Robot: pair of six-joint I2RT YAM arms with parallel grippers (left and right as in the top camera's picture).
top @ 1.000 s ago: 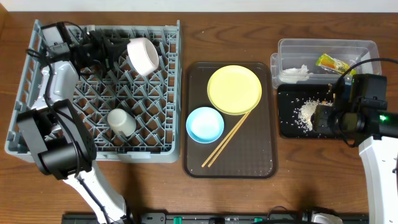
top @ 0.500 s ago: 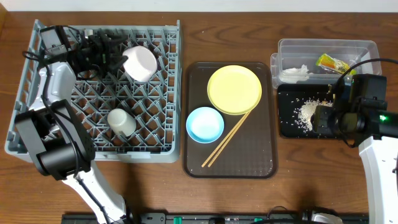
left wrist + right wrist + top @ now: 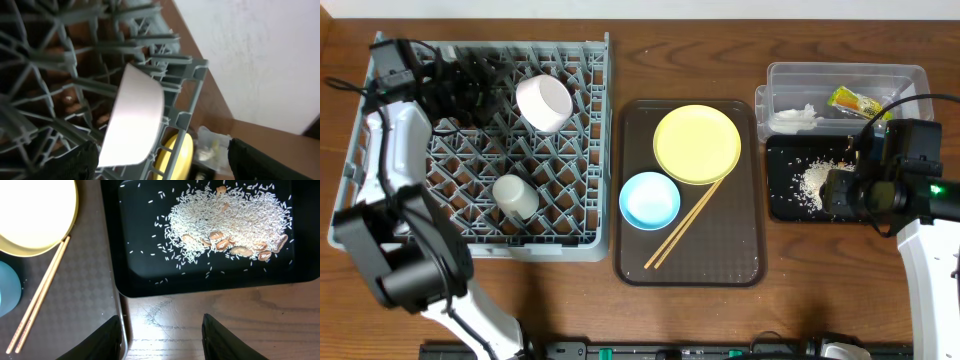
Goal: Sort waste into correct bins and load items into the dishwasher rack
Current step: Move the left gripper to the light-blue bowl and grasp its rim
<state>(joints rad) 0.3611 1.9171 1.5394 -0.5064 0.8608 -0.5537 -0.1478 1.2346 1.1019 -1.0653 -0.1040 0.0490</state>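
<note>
The grey dishwasher rack [image 3: 470,150] fills the left of the table. A white bowl [image 3: 543,101] lies tilted among its far pegs, and a small white cup [image 3: 515,196] sits nearer the front. My left gripper [image 3: 492,82] is open just left of the bowl [image 3: 135,120], apart from it, with both fingertips [image 3: 75,162] wide. My right gripper [image 3: 162,340] hangs open and empty over the near edge of the black tray [image 3: 150,280], which holds rice grains [image 3: 230,220]. The clear tub [image 3: 780,75] holds the wrapper [image 3: 855,101] and the tissue [image 3: 795,117].
A dark brown serving tray [image 3: 740,260] in the middle carries the yellow plate [image 3: 696,143], the light blue bowl [image 3: 650,200] and two chopsticks [image 3: 685,225]. Bare wood lies along the front edge.
My left gripper opened and let go of the white bowl, then drew back to the left. The bowl settled among the rack's pegs. The right arm stayed still.
</note>
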